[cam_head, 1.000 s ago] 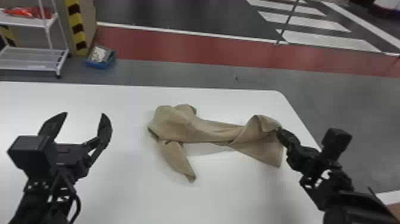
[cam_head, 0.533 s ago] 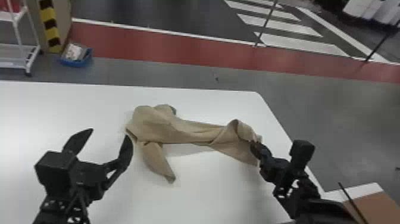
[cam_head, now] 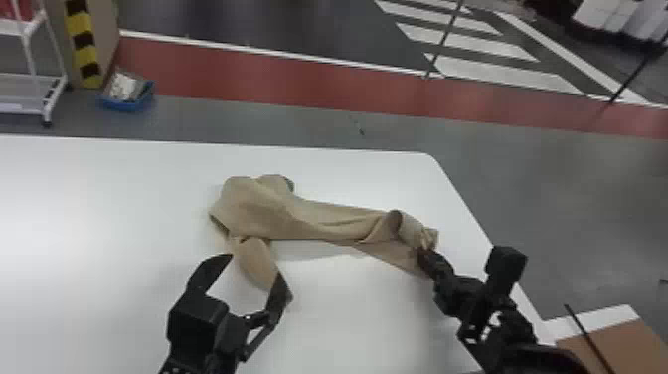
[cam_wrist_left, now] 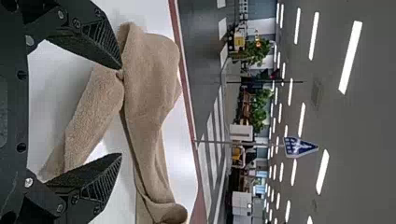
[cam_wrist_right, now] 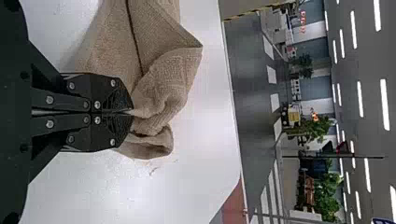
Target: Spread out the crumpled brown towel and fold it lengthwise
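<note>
The brown towel (cam_head: 318, 219) lies crumpled across the table, bunched at its left end, with a flap hanging toward the robot. My left gripper (cam_head: 261, 271) stands open around that flap in the head view; in the left wrist view the left gripper (cam_wrist_left: 120, 112) has its fingers apart, the towel (cam_wrist_left: 149, 84) beyond and partly between them. At the towel's right end is my right gripper (cam_head: 423, 252). Seen from the right wrist, the right gripper (cam_wrist_right: 133, 112) is shut on a pinched bit of the towel (cam_wrist_right: 163, 79), which bunches up just past the fingertips.
The white table (cam_head: 99, 199) has its right edge close to my right arm. Beyond it on the floor are a blue bin (cam_head: 126, 94) and a white rack (cam_head: 35, 79). A brown board (cam_head: 616, 343) sits at the lower right.
The head view has shifted rightward. My left gripper has moved right and down to the towel's front flap. The right gripper is still shut on the right end, which now looks more bunched.
</note>
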{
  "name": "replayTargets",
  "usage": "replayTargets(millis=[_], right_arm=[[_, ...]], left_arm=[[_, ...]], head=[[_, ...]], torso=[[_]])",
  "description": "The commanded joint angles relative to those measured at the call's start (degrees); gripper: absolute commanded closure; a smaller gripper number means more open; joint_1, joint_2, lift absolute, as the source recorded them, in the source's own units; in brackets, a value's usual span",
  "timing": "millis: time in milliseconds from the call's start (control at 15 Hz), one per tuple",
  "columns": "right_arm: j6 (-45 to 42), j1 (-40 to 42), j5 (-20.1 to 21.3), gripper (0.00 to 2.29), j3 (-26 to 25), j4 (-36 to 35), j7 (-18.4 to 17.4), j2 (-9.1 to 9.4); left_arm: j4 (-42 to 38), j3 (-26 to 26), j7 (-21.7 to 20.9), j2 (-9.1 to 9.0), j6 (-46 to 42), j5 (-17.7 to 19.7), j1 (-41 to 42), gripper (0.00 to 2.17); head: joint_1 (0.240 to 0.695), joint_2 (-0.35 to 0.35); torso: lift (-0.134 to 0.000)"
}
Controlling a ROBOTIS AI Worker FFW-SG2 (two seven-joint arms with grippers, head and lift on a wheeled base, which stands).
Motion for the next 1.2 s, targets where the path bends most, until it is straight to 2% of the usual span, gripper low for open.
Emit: replayTargets(millis=[0, 133, 267, 800, 867, 933, 1067, 1133], right_arm=[[0.0, 0.3, 0.0, 1.48, 0.0, -0.2, 0.2, 0.24], [0.0, 0.6, -0.1, 1.48, -0.3, -0.5, 0.8, 0.51], [0.0, 1.0, -0.1, 1.48, -0.9, -1.0, 0.9, 0.6], [0.0, 1.3, -0.8, 1.48, -1.0, -1.4, 1.6, 0.68], [0.0, 1.4, -0.9, 1.48, -1.1, -1.4, 1.6, 0.68], [0.0, 1.4, -1.2, 1.48, -1.2, -1.6, 1.6, 0.68], [0.2, 1.6, -1.7, 1.48, -1.5, -1.7, 2.2, 0.68], [0.2, 1.7, -1.9, 1.48, -1.7, -1.8, 2.2, 0.68]], left_arm=[[1.4, -2.4, 0.6, -0.61, 0.0, -1.3, -1.1, 0.28], [4.1, -4.0, 1.2, -1.84, 0.0, -2.3, -2.1, 0.28], [5.6, -5.5, 2.1, -2.28, 0.0, -2.9, -3.1, 0.28], [13.6, -7.4, 4.0, -5.26, -0.7, -4.8, -5.5, 0.33], [14.1, -7.4, 4.1, -5.44, -1.1, -4.8, -5.8, 0.39], [14.3, -7.4, 4.8, -5.53, -1.8, -4.9, -5.9, 0.54], [14.3, -7.4, 5.1, -5.53, -2.5, -5.0, -6.0, 0.6], [14.5, -7.4, 5.1, -5.53, -2.5, -5.4, -6.1, 0.92]], head=[[0.695, -0.35], [0.695, -0.35], [0.695, -0.35], [0.695, -0.35], [0.695, -0.35], [0.695, -0.35], [0.695, -0.35], [0.695, -0.35]], torso=[[-0.123], [-0.123], [-0.123], [-0.123], [-0.123], [-0.123], [-0.123], [-0.123]])
